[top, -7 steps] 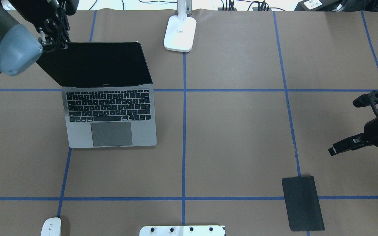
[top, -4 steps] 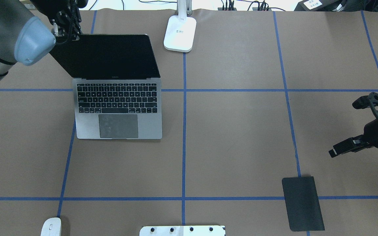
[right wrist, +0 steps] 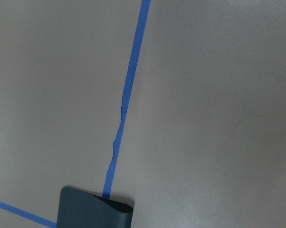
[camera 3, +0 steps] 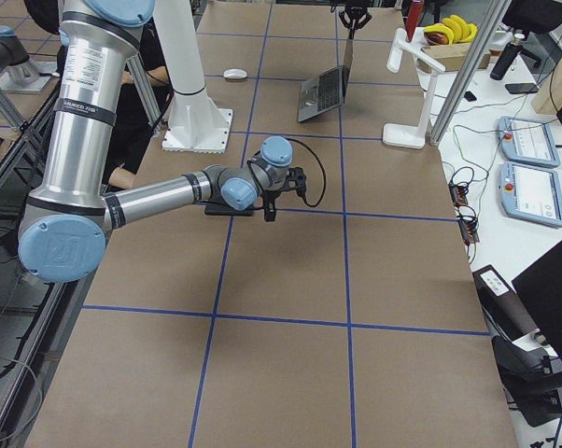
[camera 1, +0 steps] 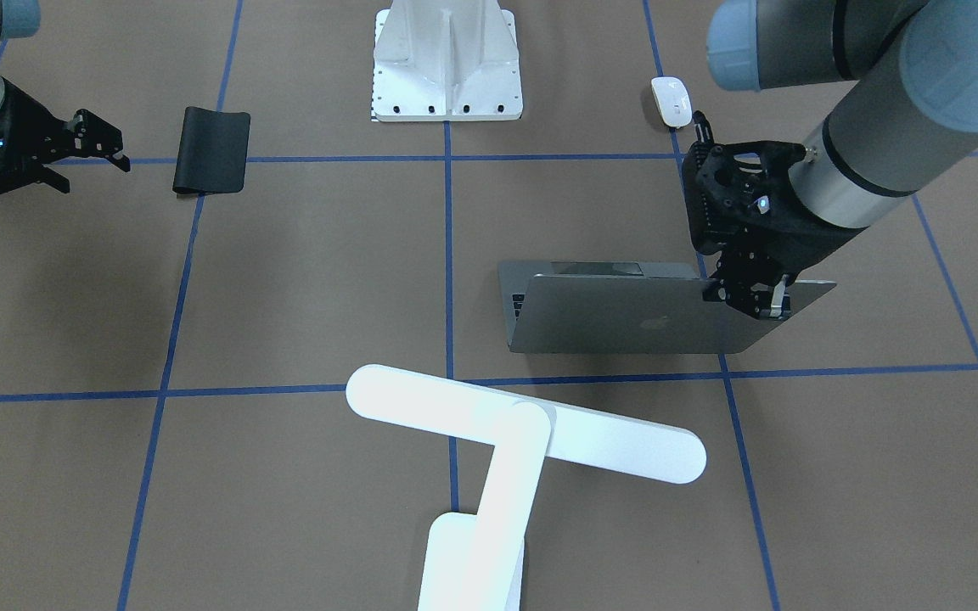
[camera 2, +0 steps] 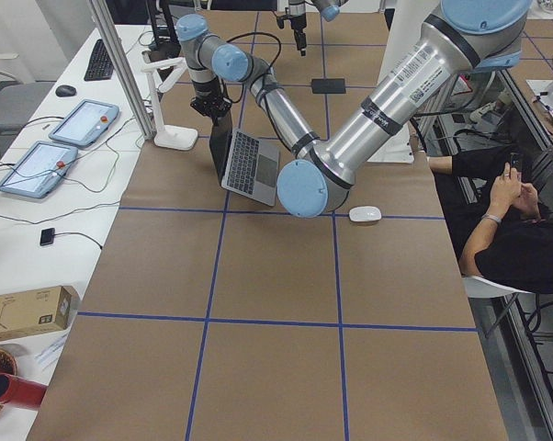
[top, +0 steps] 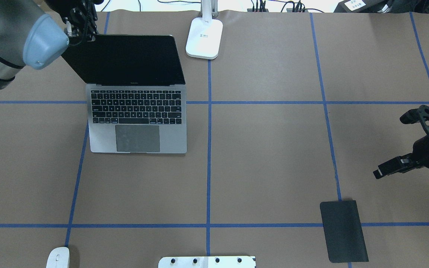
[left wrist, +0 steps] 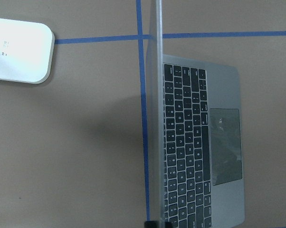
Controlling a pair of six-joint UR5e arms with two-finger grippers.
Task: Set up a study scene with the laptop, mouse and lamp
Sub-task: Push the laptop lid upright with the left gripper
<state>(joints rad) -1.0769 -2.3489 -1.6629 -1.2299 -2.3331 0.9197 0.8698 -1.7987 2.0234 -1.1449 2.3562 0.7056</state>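
The laptop (top: 137, 126) hangs open in the air over the table's left half, its screen facing the robot; it also shows in the front view (camera 1: 625, 318). My left gripper (top: 82, 32) is shut on the lid's top left corner, as the front view (camera 1: 752, 297) shows. The lamp (top: 204, 37) stands at the far edge on the centre line, its bar head (camera 1: 523, 424) level over the table. The mouse (top: 58, 257) lies at the near left edge. My right gripper (top: 395, 143) is open and empty at the right edge, above bare table.
A black mat (top: 343, 230) lies at the near right, one end curled up (right wrist: 95, 209). The white bolted pedestal (camera 1: 446, 59) stands at the robot's side on the centre line. Blue tape lines grid the brown table cover.
The left gripper has carried the laptop to the right and toward the far edge, turning it square with the tape lines. The right arm has barely moved.
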